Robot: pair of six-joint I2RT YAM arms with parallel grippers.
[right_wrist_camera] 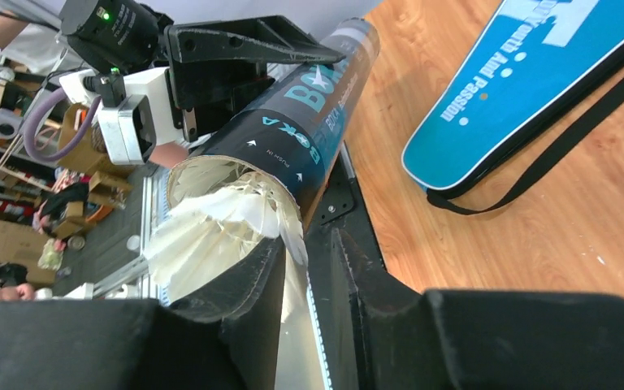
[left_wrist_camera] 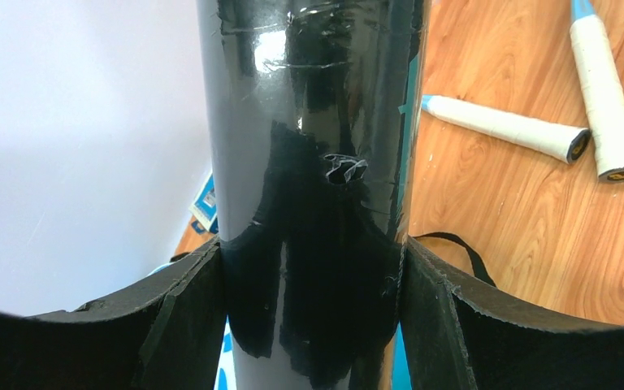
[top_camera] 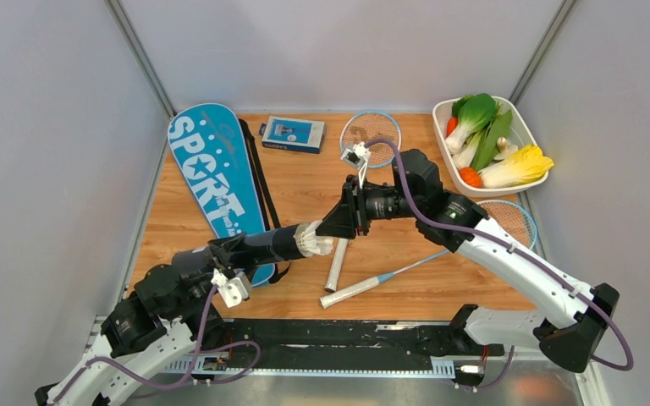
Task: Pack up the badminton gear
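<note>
My left gripper [top_camera: 223, 250] [left_wrist_camera: 313, 272] is shut on the long black tube [top_camera: 262, 246] [left_wrist_camera: 313, 162] and holds it level above the table, open mouth to the right. A white feather shuttlecock [top_camera: 313, 241] [right_wrist_camera: 211, 236] sticks out of the tube's mouth [right_wrist_camera: 292, 138]. My right gripper [top_camera: 333, 228] [right_wrist_camera: 309, 248] is at that mouth, its jaws still part open at the edge of the feather skirt. Two light-blue rackets lie on the table: their white handles [top_camera: 337, 264] [top_camera: 351, 292] are below the tube, and also show in the left wrist view [left_wrist_camera: 504, 126] [left_wrist_camera: 605, 89]. The blue SPORT cover [top_camera: 216, 182] [right_wrist_camera: 528, 73] lies at the left.
A small blue box [top_camera: 293, 134] lies at the back middle. A white tray [top_camera: 438, 118] of vegetables stands at the back right. One racket head [top_camera: 371, 135] is near the box, the other [top_camera: 512, 222] under my right arm. The cover's black strap [right_wrist_camera: 536, 154] trails on the wood.
</note>
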